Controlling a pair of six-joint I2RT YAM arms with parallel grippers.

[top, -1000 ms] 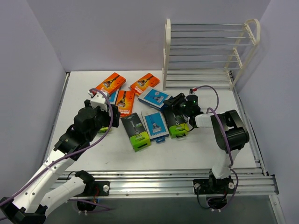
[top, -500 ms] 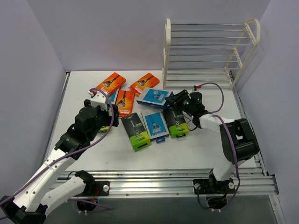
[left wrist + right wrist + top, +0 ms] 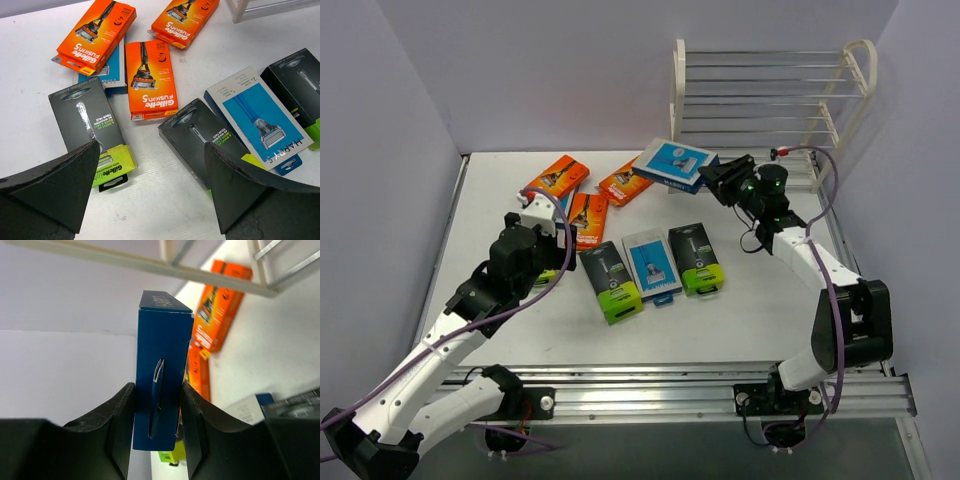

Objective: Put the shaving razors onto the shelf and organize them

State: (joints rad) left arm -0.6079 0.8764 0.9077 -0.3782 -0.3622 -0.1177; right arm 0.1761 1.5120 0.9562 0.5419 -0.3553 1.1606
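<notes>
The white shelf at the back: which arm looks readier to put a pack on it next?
Right. The right gripper is shut on a blue-and-white pack, held in the air beside the shelf. The left gripper is open and empty, over packs farther from the shelf.

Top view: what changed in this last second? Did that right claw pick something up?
The right gripper, shut on a blue-and-white razor pack, lifted it off the table and carried it back toward the shelf. The left gripper stayed open above the other packs, which did not move.
</notes>
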